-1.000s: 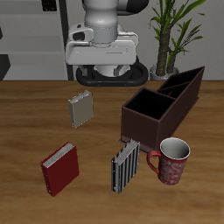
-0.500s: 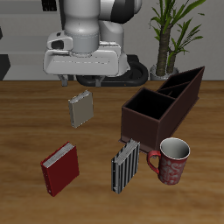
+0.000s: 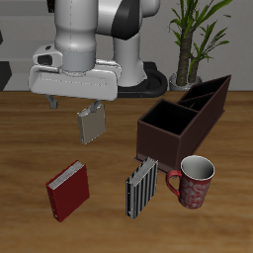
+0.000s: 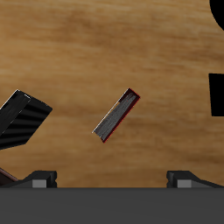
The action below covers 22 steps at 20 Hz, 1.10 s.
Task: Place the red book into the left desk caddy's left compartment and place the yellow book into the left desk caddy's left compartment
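The red book (image 3: 67, 190) stands upright near the table's front edge; in the wrist view (image 4: 116, 115) it shows its dark-red edge and pale pages. The small greyish-tan yellow book (image 3: 90, 125) lies farther back, partly behind one finger. The left desk caddy (image 3: 186, 119) is a long maroon-brown box, and its narrow left compartment (image 3: 209, 94) with the slanted panel is at the far end. My gripper (image 3: 74, 105) hangs above the table beside the yellow book, open and empty; both fingertips (image 4: 42, 178) show spread wide in the wrist view.
A grey-and-black striped book (image 3: 141, 188) lies beside the red book and also shows in the wrist view (image 4: 22, 118). A red patterned mug (image 3: 195, 182) stands in front of the caddy. A potted plant (image 3: 193, 40) stands behind the table.
The arm has swung forward and lowered, away from the caddy's side, so the gripper now hangs over the yellow book's area. The books, caddy and mug have not moved.
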Tool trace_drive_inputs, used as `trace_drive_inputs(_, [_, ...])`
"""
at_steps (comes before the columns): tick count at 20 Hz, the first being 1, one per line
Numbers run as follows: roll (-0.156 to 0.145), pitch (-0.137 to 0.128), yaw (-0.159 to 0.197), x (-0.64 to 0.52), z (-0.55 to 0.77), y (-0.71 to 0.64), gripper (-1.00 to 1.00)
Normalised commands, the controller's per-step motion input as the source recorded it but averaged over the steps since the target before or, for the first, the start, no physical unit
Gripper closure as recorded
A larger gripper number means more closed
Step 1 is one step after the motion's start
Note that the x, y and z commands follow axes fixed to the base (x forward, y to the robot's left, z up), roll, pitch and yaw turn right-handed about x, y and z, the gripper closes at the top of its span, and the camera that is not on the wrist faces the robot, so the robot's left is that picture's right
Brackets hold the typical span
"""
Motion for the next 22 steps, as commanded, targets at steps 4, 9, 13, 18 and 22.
trace_drive_inputs(4, [0.016,-0.005,-0.043,0.32,-0.13,-0.25,-1.00])
trace_drive_inputs(9, [0.075,-0.008,-0.041,0.25,-0.30,-0.16,-1.00])
trace_drive_inputs(13, [0.063,-0.019,-0.036,0.14,-0.32,-0.16,-1.00])
trace_drive_inputs(18, [0.012,-0.011,-0.024,0.07,-0.31,-0.15,-1.00])
trace_drive_inputs(22, [-0.007,-0.025,-0.060,0.04,-0.21,-0.15,-1.00])
